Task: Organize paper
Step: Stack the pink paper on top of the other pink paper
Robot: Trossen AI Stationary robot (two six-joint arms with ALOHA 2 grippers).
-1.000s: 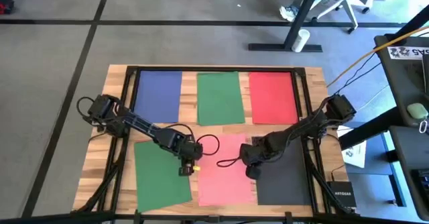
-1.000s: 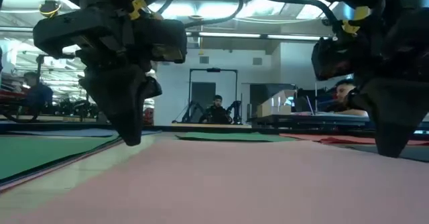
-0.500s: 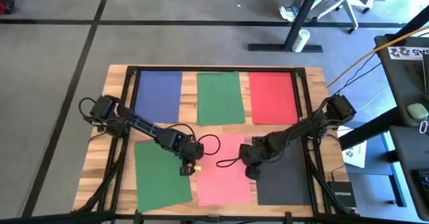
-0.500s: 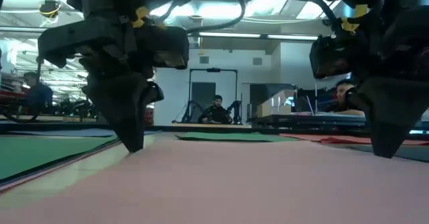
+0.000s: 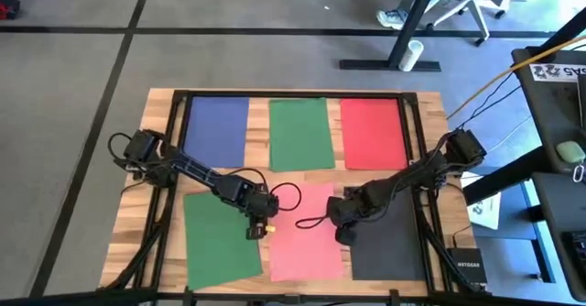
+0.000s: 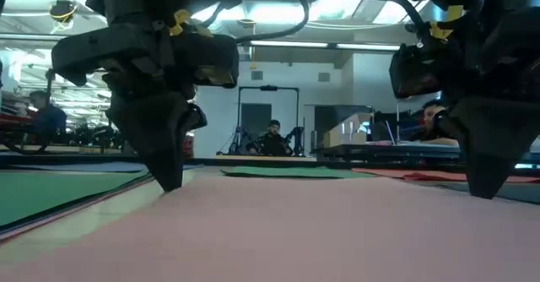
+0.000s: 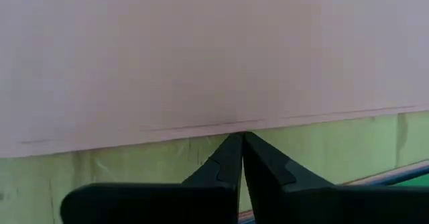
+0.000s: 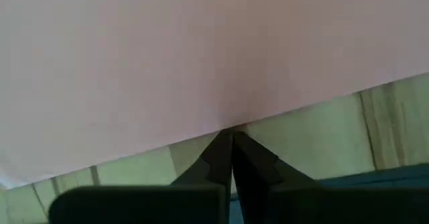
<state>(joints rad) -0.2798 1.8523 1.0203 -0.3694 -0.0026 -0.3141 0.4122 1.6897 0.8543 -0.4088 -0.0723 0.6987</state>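
— Left tool (image 5: pixel 257 232), fingers pressed together, tips down at the left edge of the pink sheet (image 5: pixel 307 233). Right tool (image 5: pixel 344 236) likewise closed to a point at the opposite edge. Impossible to tell whether either edge is actually caught between the fingers.

— And the rest of the paper?

— Flat on the wooden desk (image 5: pixel 430 104). Blue sheet (image 5: pixel 217 127), far green sheet (image 5: pixel 300 132) and red sheet (image 5: pixel 373 132) squared up in the back row. Near green sheet (image 5: pixel 220 237) skewed at front left, dark sheet (image 5: pixel 389 242) at front right, pink between them.

— Best way through this step?

— Probably by moving both sides together, at one pace and low, to avoid buckling the middle. Keep pressure light. Watch the neighbouring edges, close on both sides and easily dragged along.

— Handling?

— Thin, matte, limp rectangles, likely to slide readily over the smooth slatted wood and crease under uneven pull. Little to grip except the very edge. Narrow, tapered finger tips suited to that, though unforgiving of a missed line.
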